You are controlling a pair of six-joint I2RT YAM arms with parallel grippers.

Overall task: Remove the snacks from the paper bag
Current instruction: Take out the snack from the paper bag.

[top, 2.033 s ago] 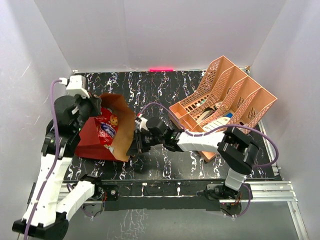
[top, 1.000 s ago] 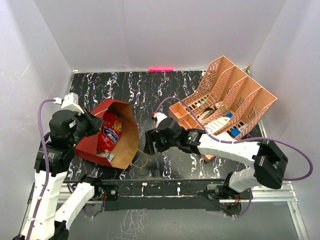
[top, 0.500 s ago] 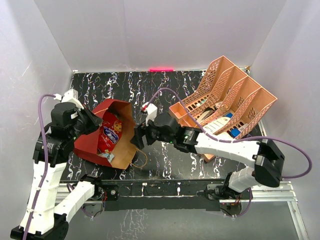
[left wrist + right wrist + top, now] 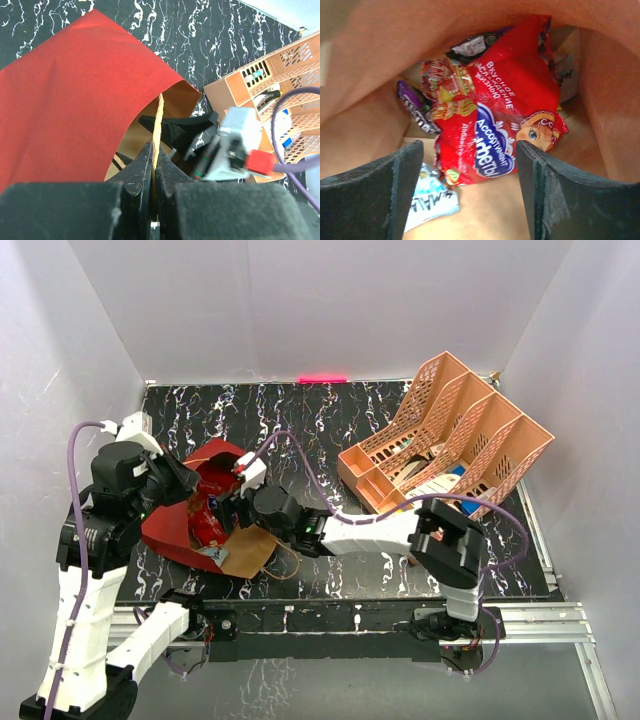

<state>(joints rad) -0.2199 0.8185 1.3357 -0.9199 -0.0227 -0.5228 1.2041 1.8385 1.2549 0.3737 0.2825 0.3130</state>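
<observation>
The paper bag (image 4: 170,525), red outside and brown inside, lies on its side at the left with its mouth facing right. My left gripper (image 4: 154,150) is shut on a twisted handle of the paper bag (image 4: 70,100) and holds it up. My right gripper (image 4: 469,150) is open and reaches inside the bag's mouth (image 4: 232,508). Between and just beyond its fingers (image 4: 370,200) lies a red-orange candy bag (image 4: 495,110) with a blue logo. A purple packet (image 4: 412,105), a dark packet (image 4: 470,46) and a pale blue packet (image 4: 432,202) lie around it.
A peach lattice desk organizer (image 4: 450,430) holding cards stands at the right on the black marbled table (image 4: 320,420). The bag's other thin looped handle (image 4: 285,565) trails on the table near the front edge. White walls enclose the table on three sides.
My right gripper has moved left and up into the bag's mouth. The left arm has shifted toward the front edge, and the bag's upper flap has dropped lower.
</observation>
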